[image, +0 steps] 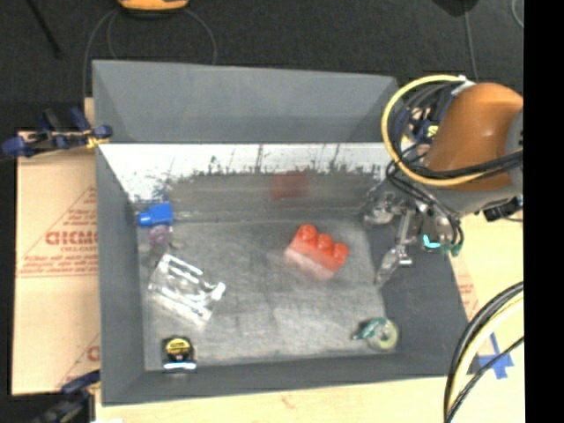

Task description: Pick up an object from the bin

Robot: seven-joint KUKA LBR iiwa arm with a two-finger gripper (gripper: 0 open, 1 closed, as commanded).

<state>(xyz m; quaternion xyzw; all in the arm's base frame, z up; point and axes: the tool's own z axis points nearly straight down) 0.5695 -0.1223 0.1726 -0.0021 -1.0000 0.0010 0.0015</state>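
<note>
Approach seemed the step in hand: the jaws hung low by the right wall of the bin point(247, 104), just right of the red toy brick point(317, 251) lying mid-floor. Whether they stood open or closed could not be told. A small green-and-white thing point(379, 332) lay near the front right corner. Nothing looked grasped yet. The next move likely called for shifting left over the brick, then descending astride it.
</note>
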